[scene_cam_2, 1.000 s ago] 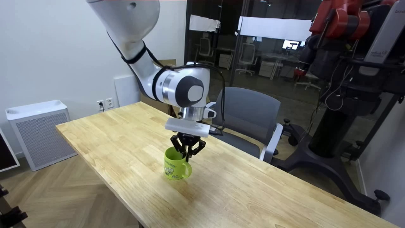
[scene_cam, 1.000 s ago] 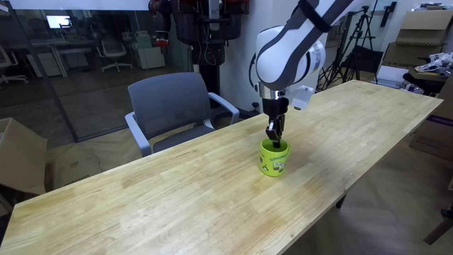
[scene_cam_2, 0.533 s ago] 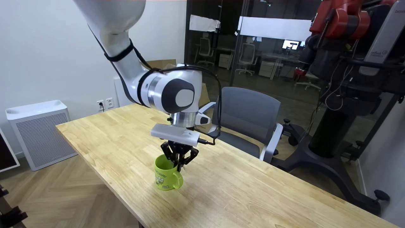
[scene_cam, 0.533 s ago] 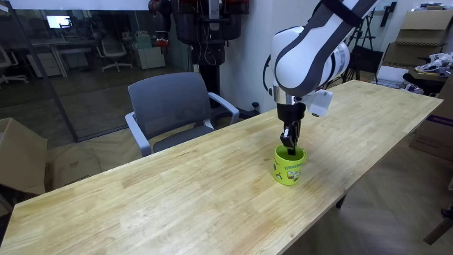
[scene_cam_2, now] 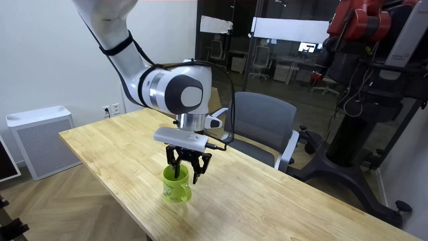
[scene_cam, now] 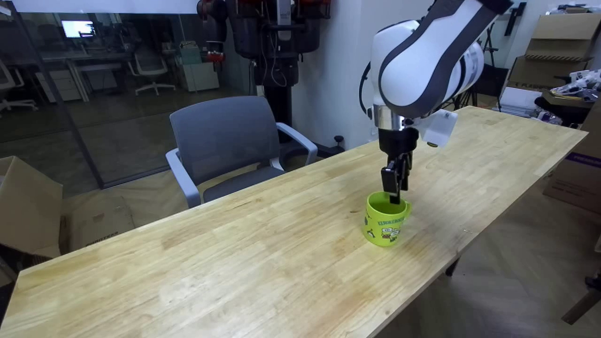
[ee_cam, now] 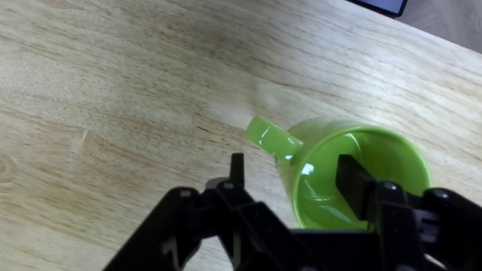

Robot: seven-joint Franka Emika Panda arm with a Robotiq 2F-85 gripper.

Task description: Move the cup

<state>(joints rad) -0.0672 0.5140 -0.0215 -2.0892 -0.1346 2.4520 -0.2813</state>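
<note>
A lime-green cup (scene_cam_2: 173, 187) stands upright on the worktop (scene_cam_2: 254, 204). The tool (scene_cam_2: 186, 179) straddles its handle-side rim, 2 fingers (ee_cam: 354, 184) spread apart.

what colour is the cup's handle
The cup's handle is lime green, clearest in the wrist view.

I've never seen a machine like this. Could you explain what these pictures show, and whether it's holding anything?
What you see is a white, jointed robot arm; its black, two-fingered gripper works as a hand. Two pictures come from cameras set apart from the arm; the close-up looks down from its wrist. A lime-green mug stands upright on the wooden table, with a grey chair beside the table. Nothing is gripped right now: the fingers are spread, one reaching inside the mug, the other outside it, on the handle's side.
</note>
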